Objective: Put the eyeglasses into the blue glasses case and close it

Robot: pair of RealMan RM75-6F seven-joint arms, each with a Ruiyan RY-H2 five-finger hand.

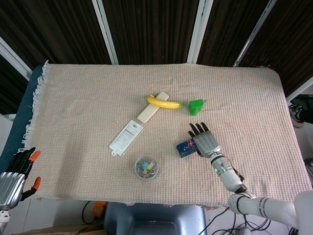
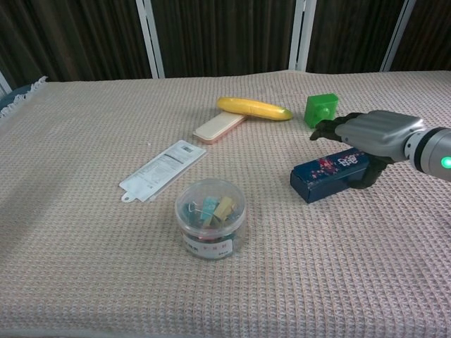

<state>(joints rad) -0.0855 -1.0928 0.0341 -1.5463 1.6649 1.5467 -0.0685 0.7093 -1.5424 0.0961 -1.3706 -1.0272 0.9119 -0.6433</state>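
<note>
Right hand (image 2: pixel 370 134) over the far end of the blue glasses case (image 2: pixel 330 174), fingers curved above it, thumb in front; firm hold on it not clear.
Case lies closed on the cloth-covered table (image 1: pixel 73 107); eyeglasses not visible. From the case: green block (image 2: pixel 321 109) just behind, banana (image 2: pixel 254 108) and cream bar (image 2: pixel 220 127) behind-left, clip tub (image 2: pixel 209 217) front-left, white packet (image 2: pixel 162 169) left. Left hand (image 1: pixel 14 178) well apart at the table's near-left edge, holding nothing.

The banana (image 2: pixel 254 108) is lying behind the jar of clips (image 2: pixel 210 217), overlapping the flat bar (image 2: pixel 220 127); the packet (image 2: pixel 163 169) is sitting left of the box (image 2: pixel 328 173).
</note>
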